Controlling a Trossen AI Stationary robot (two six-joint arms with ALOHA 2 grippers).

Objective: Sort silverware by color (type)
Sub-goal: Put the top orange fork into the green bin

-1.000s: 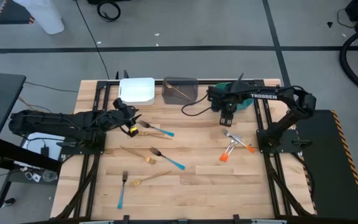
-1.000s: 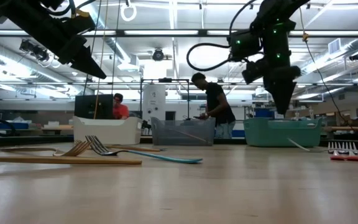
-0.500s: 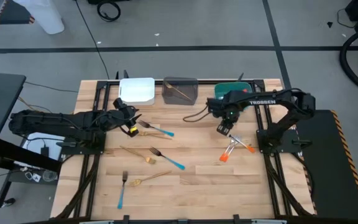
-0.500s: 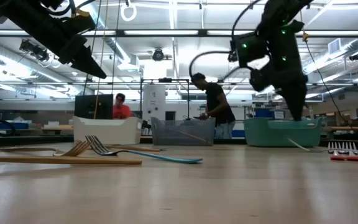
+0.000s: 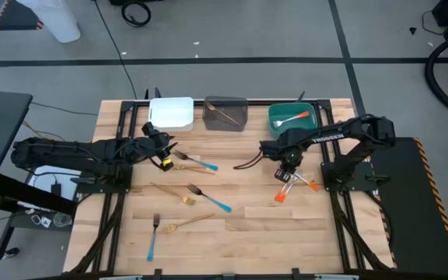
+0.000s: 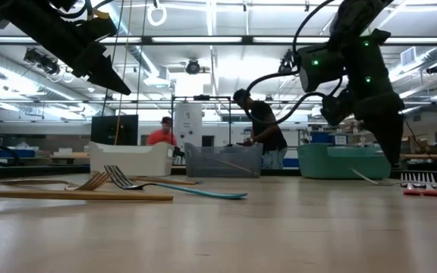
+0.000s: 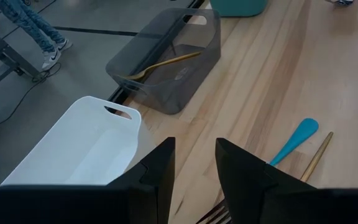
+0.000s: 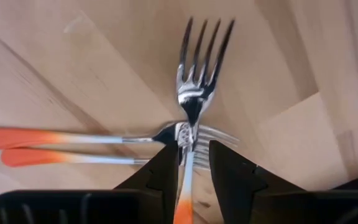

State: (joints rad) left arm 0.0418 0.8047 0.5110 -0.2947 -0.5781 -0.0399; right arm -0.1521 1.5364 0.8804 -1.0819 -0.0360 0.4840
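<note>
Right gripper, fingers narrowly parted, hangs directly over three crossed silver forks with orange handles on the right of the pale wooden table. Beyond, another orange-handled utensil lies in the teal rectangular bin. Left gripper, also narrowly parted and empty, waits near the white rectangular bin.

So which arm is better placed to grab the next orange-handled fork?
The right: its tool hangs open directly over the orange-handled forks, one fork between its fingers. The left tool waits across the table.
</note>
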